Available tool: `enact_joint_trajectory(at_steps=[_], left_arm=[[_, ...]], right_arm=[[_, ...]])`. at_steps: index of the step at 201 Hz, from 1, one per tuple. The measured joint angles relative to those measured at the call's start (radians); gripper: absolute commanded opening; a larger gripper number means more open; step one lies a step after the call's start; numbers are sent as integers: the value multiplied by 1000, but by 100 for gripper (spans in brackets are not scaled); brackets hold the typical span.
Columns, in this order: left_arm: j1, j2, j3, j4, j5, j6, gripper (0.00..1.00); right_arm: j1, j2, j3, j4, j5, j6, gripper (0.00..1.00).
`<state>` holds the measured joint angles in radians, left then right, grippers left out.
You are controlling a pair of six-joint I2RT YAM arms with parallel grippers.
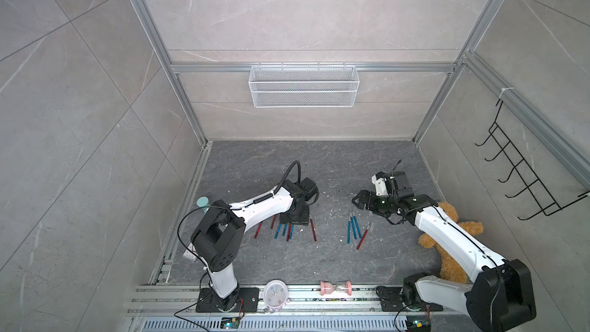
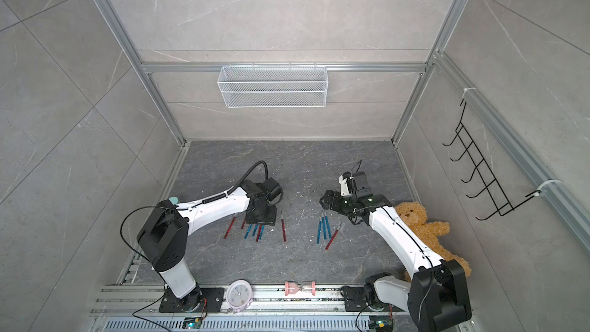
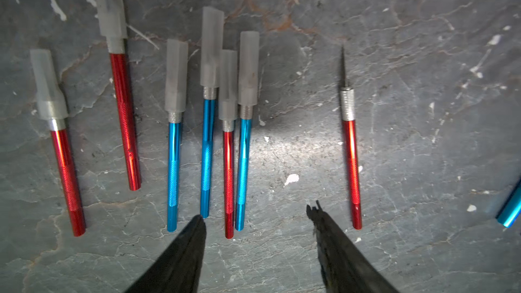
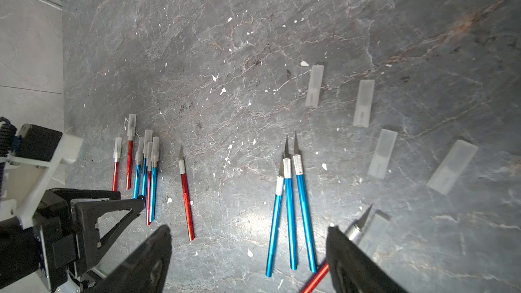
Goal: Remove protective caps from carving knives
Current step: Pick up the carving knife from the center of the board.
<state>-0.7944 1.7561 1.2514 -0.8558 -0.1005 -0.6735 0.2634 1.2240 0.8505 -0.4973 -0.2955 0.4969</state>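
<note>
On back wall [image 1: 303, 27]: mesh basket [image 1: 303, 83] | left gripper [image 3: 257, 212] agape | right gripper [image 4: 249, 228] agape

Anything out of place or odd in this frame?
A teddy bear lies partly under the right arm, unrelated to the task. Also, white debris specks litter the tabletop. One uncapped red knife lies bare-bladed beside the capped knives.

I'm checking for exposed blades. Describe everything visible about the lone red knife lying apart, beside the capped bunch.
The lone red knife is a thin pen-like stick: glossy metallic red handle with a knurled grip band, a knurled silver collar, and a dark pointed blade, bare, no cap. It lies flat on the dark stone-look table, roughly parallel to the capped knives but clear of them. Nothing touches it; the open left gripper hovers near its butt end.
</note>
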Motion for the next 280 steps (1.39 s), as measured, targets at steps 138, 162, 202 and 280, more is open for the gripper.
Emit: enact_joint_trajectory(at_steps=[138,162,202,280], left_arm=[[25,110,55,26,6,50,26],[26,122,58,26,5,50,27],[29,132,58,26,0,50,26],[31,136,57,24,-6,50,25]], right_arm=[[0,16,0,23,-1,1,85],[0,16,0,23,-1,1,85],[0,16,-1,23,0,0,85],[0,16,-7,30,0,1,85]])
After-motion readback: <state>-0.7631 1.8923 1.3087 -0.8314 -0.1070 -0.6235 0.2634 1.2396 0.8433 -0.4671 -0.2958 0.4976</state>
